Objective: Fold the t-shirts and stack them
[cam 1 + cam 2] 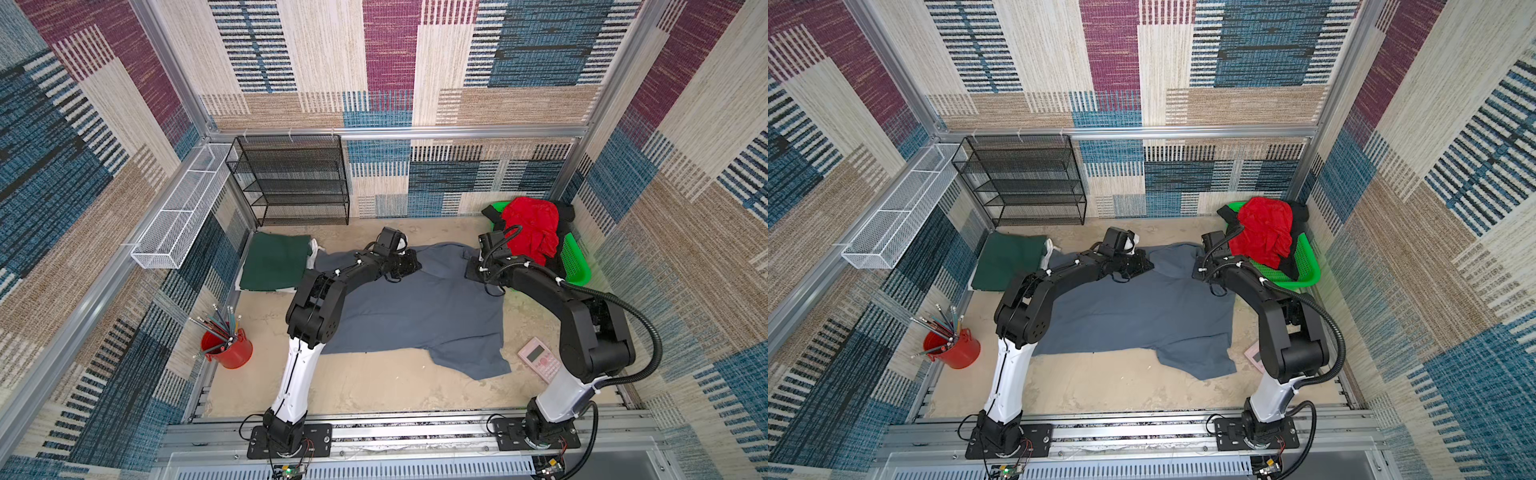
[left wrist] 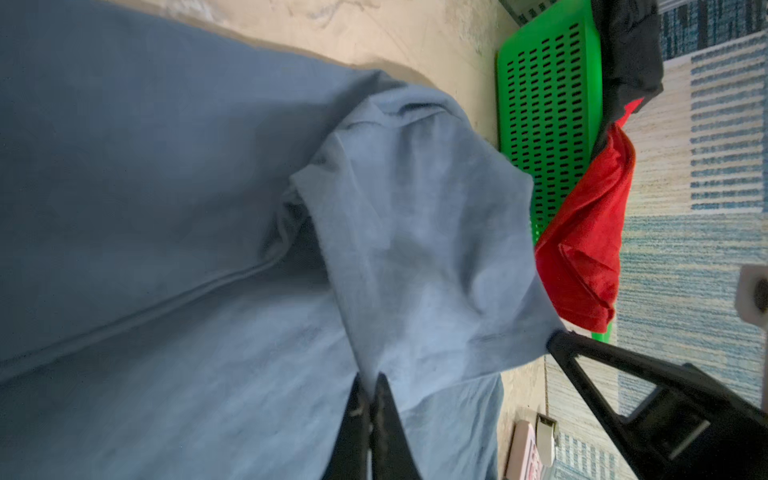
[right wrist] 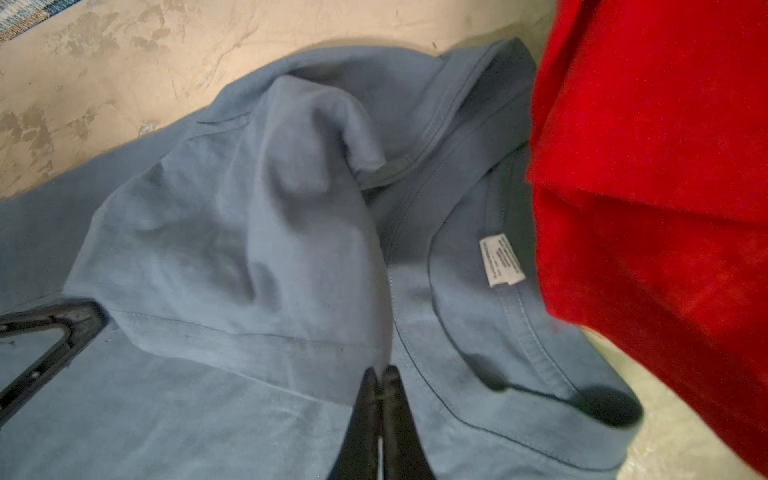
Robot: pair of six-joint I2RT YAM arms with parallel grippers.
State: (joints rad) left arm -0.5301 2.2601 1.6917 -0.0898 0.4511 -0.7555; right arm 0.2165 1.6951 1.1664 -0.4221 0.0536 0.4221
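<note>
Left end effector [image 2: 369, 388] and right end effector [image 3: 380, 376] both clenched on grey shirt [image 1: 415, 307] far edge; best lift together, keep cloth taut, avoid snagging red shirt [image 1: 530, 232]

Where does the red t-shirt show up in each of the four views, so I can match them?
Top view: red t-shirt piled in the green basket, far right corner.
Top view: same far right corner, in the basket.
Left wrist view: draped over the basket's side, beyond the grey t-shirt.
Right wrist view: close up, beside the grey t-shirt's neck label.
Shared landmark: the grey t-shirt, in all four.
</note>
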